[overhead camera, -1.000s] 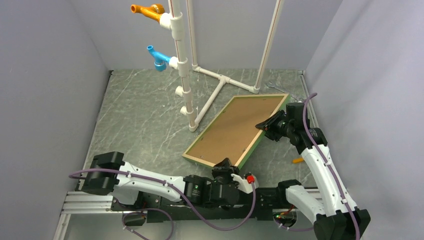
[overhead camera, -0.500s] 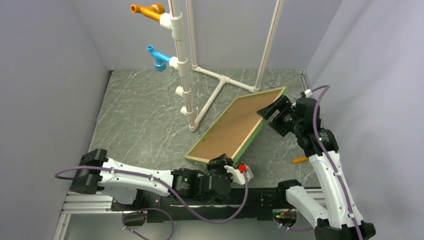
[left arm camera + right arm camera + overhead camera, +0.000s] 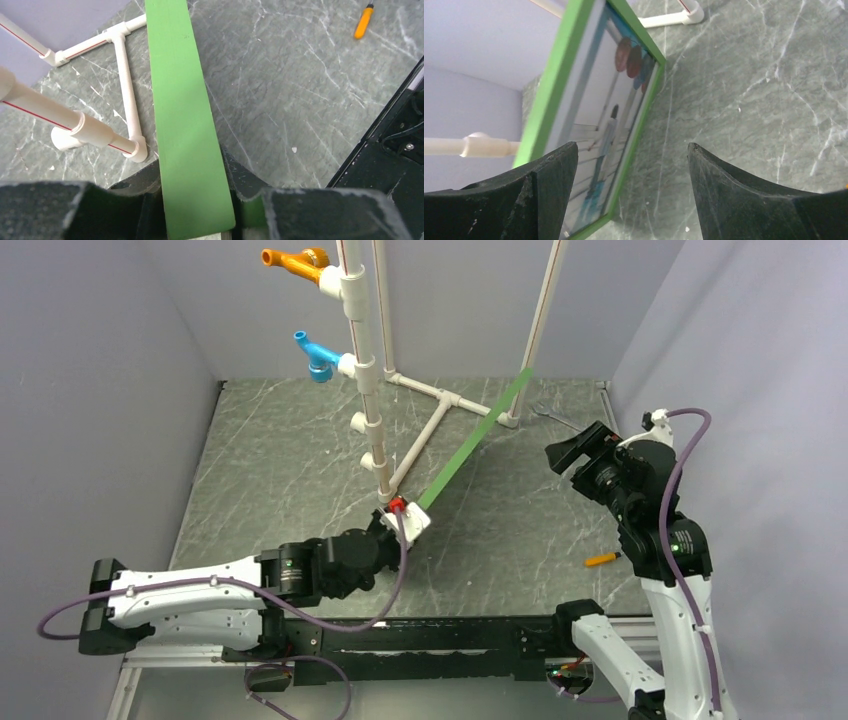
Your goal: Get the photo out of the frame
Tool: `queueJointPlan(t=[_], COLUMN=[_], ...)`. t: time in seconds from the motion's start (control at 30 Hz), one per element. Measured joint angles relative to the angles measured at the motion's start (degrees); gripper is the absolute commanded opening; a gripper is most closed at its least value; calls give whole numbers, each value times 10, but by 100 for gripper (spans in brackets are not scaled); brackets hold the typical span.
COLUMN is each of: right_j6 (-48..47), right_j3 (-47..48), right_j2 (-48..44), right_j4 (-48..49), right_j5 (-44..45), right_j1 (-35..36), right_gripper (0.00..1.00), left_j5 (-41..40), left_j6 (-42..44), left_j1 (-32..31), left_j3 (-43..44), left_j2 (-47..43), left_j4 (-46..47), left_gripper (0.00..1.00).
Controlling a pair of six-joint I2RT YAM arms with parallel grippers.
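- While my left gripper (image 3: 400, 515) is closed on the near end of the frame (image 3: 475, 435), the frame stands on edge. From above it reads as one thin green line running off toward the back wall.
- Through my left wrist camera the green rail fills the gap between my fingers (image 3: 242, 177), which pinch it from both sides. I judge this grip needs to be firm and square, or the tall frame will swing.
- The white pipe stand (image 3: 375, 390) rises just left of the frame, so I would not let the rail lean that way.
- The photo (image 3: 604, 130) sits inside the frame with its picture side turned to my right arm. The balloons are at the far end.
- My right gripper (image 3: 578, 450) is spread wide with nothing in it, apart from the frame.
- The back panel faces away from that gripper. Before anything can be pushed out, I judge the left arm should turn or lay the frame so the right fingers can reach the backing.
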Motion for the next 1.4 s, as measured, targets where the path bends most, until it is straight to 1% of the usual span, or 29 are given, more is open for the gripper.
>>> queueJointPlan(t=[0.2,0.37,0.57,0.87,1.23,1.4], right_j6=[-4,-7,-8,-8,-12,-15], right_j3=[-36,-49,-50,-70,-78,-80], right_j2=[9,17,17,16,12,10], right_j4=[-2,-2,-2,-2,-2,-2], right_j5=[0,0,3,4,5,5], right_j1=[0,0,0,0,0,0], right_gripper=[82,82,82,82,82,82], left_j5=[74,122,150,231,332,381], left_j6=[-22,-42,-54,-168,-228,-259], left_j1=[57,78,95,147,176,218], left_j3=[-27,-36,-30,-25,-31,-50], left_j2=[-57,-77,-76,-65,-44,-40], left_j4=[8,15,4,14,35,57], left_gripper=[0,0,0,0,0,0])
